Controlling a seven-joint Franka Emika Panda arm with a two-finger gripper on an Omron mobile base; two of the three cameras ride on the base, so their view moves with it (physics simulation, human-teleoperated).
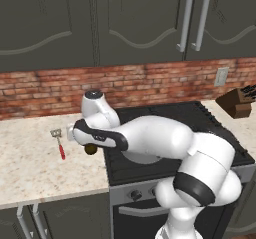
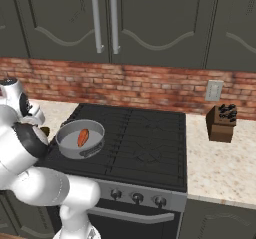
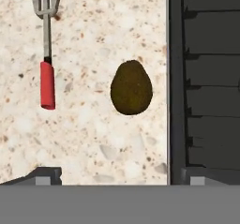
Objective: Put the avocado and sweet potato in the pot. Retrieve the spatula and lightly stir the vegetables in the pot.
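Avocado (image 3: pixel 131 87) on counter (image 3: pixel 93 138) under wide-apart hand (image 3: pixel 119 175); sweet potato (image 2: pixel 82 137) in pot (image 2: pixel 64 144).

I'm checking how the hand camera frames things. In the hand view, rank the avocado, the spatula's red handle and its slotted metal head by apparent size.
1. avocado
2. red handle of the spatula
3. slotted metal head, the smallest
All lie on the same counter, so nearness hardly skews this.

A kitchen: stove (image 2: pixel 135 138), brick backsplash (image 2: pixel 135 85), dark cabinets (image 2: pixel 150 18), knife block (image 2: pixel 222 123).
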